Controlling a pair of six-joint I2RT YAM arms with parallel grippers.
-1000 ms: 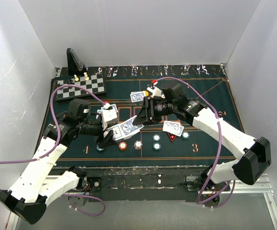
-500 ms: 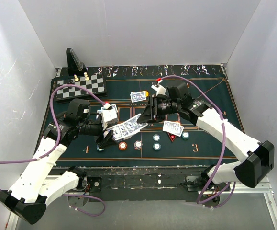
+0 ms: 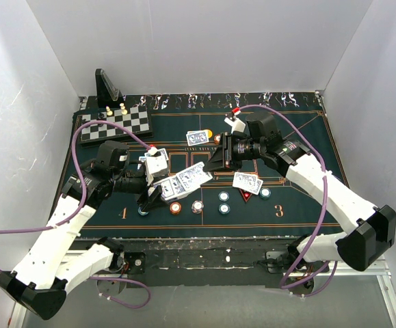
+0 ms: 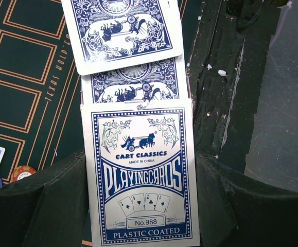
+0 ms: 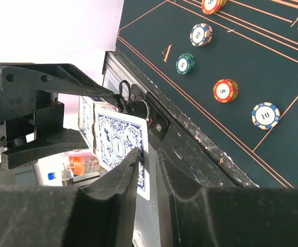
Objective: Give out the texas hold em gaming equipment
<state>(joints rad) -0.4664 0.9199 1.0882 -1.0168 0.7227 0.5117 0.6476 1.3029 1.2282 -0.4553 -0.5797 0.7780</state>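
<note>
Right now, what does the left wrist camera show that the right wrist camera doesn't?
Only the left wrist view shows the printed face of the card box, reading Cart Classics, No.988, clamped in the left gripper. Only the right wrist view shows the right gripper nearly shut and empty near one blue-backed card, plus chips with readable numbers, such as the 5 chip and the 10 chip. Both show blue card backs, the green mat and the scuffed table edge.

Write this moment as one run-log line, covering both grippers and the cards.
left gripper: shut on card box | right gripper: nearly shut, empty, near blue-backed card | chips: lying on mat
</note>
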